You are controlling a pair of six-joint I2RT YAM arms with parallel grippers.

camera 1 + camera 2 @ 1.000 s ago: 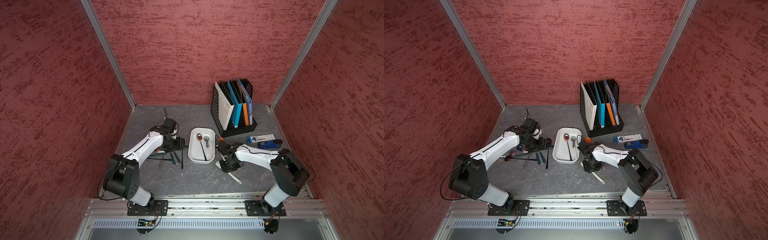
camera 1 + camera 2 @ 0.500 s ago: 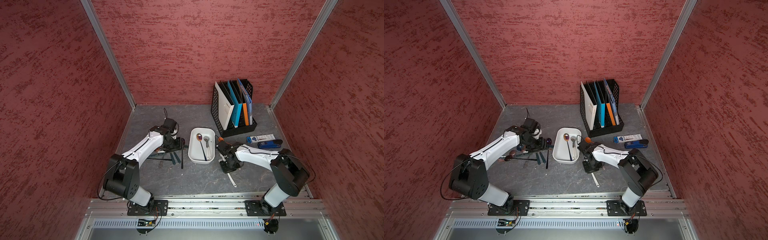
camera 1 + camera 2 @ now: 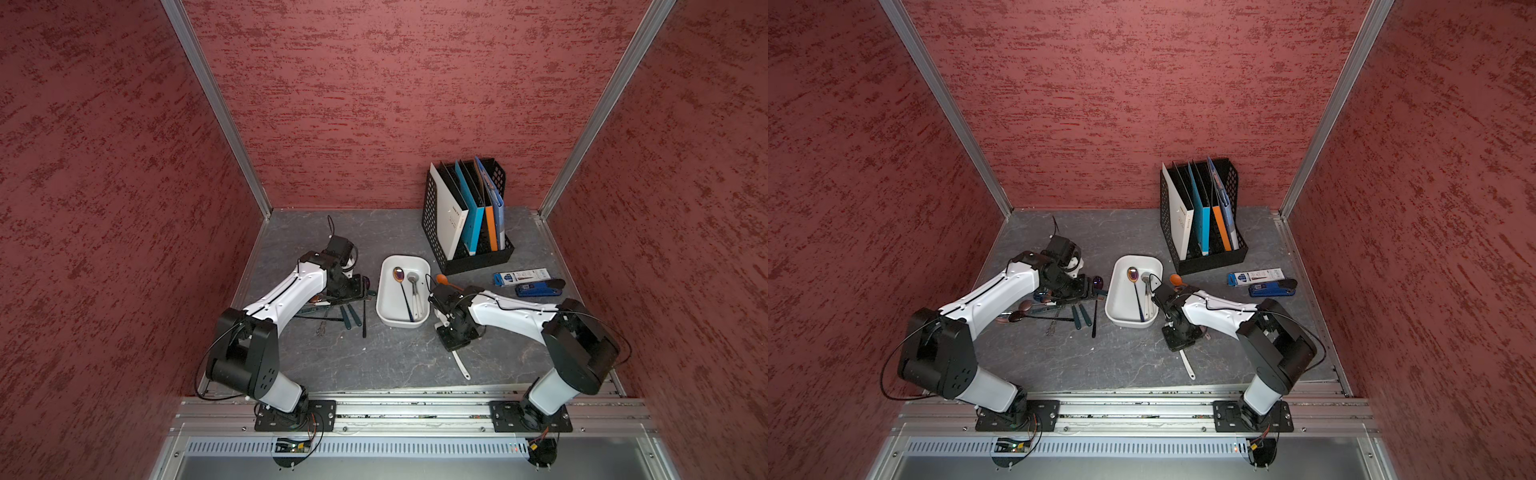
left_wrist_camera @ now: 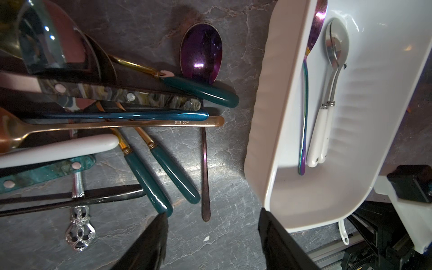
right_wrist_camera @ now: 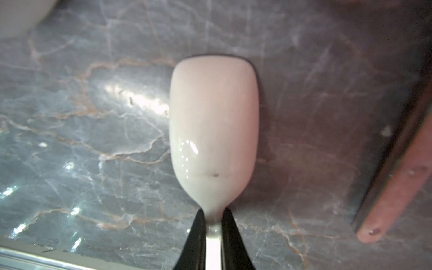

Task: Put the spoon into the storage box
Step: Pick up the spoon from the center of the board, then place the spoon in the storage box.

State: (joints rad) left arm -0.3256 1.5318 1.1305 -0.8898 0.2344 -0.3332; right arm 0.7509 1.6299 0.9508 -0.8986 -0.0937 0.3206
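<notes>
Right gripper (image 5: pixel 214 211) tight on white spoon (image 5: pixel 214 121) beside storage box (image 4: pixel 264 117); left gripper (image 4: pixel 214 214) apart by cutlery pile (image 4: pixel 131 117).

1. A black perforated metal file rack (image 3: pixel 478 259) stands at the far right of the grey marble-veined surface (image 3: pixel 374 361), in both top views.
2. Upright in it, left to right, are a white folder (image 3: pixel 449 216), a bright blue folder (image 3: pixel 471 220), an orange folder (image 3: pixel 490 228) and a pale blue folder (image 3: pixel 496 199).
3. A flat blue-and-white printed carton (image 3: pixel 521 276) lies right of the rack's near end.
4. Just near of it lies a blue, black-ended stapler-like tool (image 3: pixel 536 289).
5. Rough red textured walls (image 3: pixel 374 104) enclose the left, far and right sides.
6. Aluminium rails (image 3: pixel 415 411) run along the near edge.
</notes>
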